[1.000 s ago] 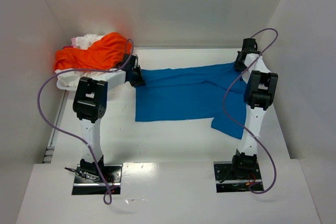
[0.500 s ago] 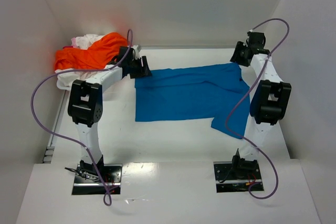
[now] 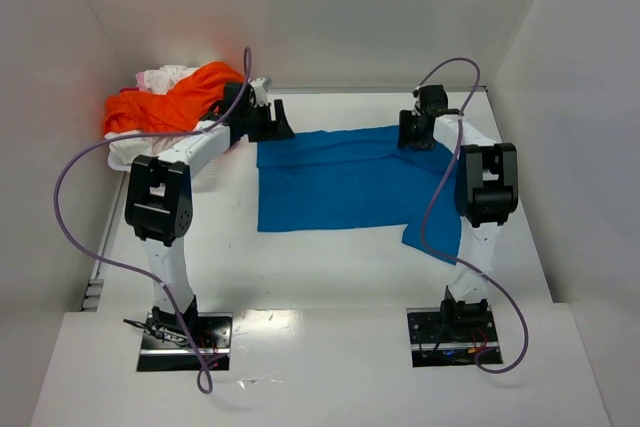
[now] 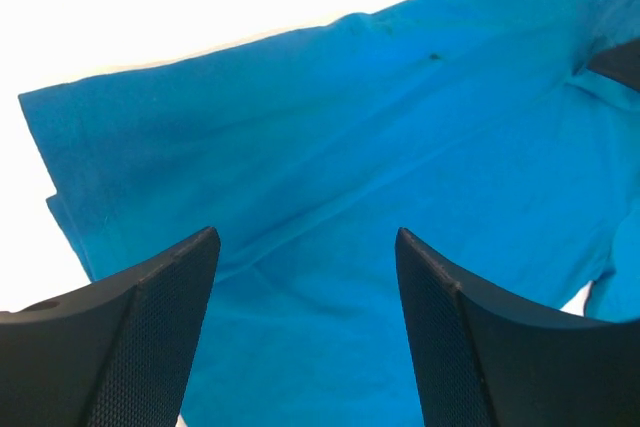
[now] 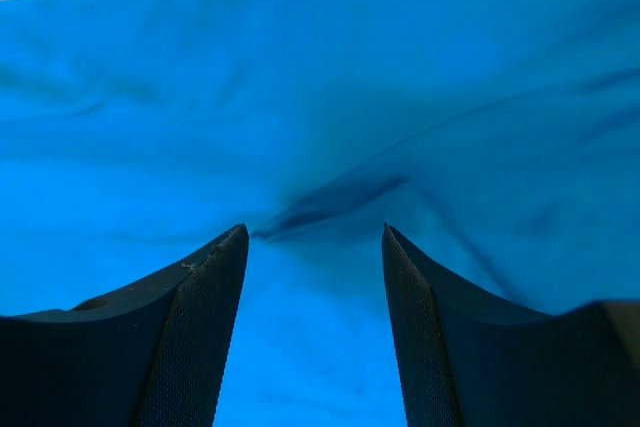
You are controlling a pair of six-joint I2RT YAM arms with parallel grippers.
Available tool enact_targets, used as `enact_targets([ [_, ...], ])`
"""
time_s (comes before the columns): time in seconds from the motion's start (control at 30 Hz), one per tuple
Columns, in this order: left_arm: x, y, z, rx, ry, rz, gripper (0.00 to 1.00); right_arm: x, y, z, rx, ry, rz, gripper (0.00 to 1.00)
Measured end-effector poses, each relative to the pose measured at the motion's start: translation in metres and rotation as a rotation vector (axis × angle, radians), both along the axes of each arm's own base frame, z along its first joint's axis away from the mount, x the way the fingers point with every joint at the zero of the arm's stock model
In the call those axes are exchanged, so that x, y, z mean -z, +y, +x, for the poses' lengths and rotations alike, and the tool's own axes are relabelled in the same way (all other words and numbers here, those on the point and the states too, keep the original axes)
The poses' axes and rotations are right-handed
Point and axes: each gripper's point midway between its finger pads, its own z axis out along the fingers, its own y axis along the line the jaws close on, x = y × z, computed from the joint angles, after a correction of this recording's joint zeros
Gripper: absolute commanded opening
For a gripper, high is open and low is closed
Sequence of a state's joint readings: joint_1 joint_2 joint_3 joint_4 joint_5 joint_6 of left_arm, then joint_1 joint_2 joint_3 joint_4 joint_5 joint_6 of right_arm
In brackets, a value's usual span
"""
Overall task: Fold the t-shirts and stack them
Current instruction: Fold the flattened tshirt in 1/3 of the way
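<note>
We see the blue t-shirt lying flat on the white bench, and we place everything else by it. It forms a wide rectangle, with one extra flap of cloth jutting out past its near right corner.

The left gripper hangs just beyond the shirt's far left corner. In the left wrist view its fingers are spread wide. Nothing sits between them, and only the blue cloth shows below through the gap. That view also shows the shirt's left edge as two layers, one a little inside the other, with bare bench past it.

The right gripper sits over the shirt's far edge, near its far right corner. Its fingers are likewise spread apart and hold nothing. The right wrist view is filled almost wholly with blue cloth, and a dark crease runs across it just past the fingertips. We cannot tell whether those tips touch the cloth.

Off the shirt's far left corner, past the left gripper and against the wall, lies a loose heap. There the orange t-shirt is draped over crumpled white t-shirts, and more white cloth peeks out below it on the near side. The heap lies apart from the blue shirt.
</note>
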State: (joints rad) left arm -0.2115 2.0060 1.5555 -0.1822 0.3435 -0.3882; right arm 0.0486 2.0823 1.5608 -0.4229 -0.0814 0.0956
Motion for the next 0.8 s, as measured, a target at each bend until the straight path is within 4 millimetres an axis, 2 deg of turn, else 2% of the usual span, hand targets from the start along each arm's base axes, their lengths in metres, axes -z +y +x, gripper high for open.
enact_targets([
  [0.2, -0.016, 0.002, -0.007, 0.009, -0.031, 0.005, 0.79, 0.0, -0.02, 0.008, 0.065, -0.002, -0.069, 0.62],
  [0.3, -0.018, 0.002, -0.007, 0.012, -0.038, 0.007, 0.8, -0.007, -0.027, 0.013, 0.089, -0.021, -0.097, 0.62],
  [0.37, -0.017, 0.003, -0.008, 0.013, -0.034, 0.009, 0.8, -0.008, -0.03, 0.015, 0.098, -0.026, -0.108, 0.58],
  [0.57, -0.012, 0.003, -0.011, 0.013, -0.02, 0.012, 0.8, 0.011, -0.033, 0.012, 0.108, 0.02, -0.123, 0.57],
  [0.7, -0.012, 0.003, -0.011, 0.013, -0.02, 0.012, 0.8, 0.021, -0.033, 0.007, 0.109, 0.049, -0.126, 0.51],
  [0.8, -0.012, 0.003, -0.011, 0.013, -0.02, 0.012, 0.8, 0.022, -0.033, 0.007, 0.11, 0.05, -0.126, 0.41],
])
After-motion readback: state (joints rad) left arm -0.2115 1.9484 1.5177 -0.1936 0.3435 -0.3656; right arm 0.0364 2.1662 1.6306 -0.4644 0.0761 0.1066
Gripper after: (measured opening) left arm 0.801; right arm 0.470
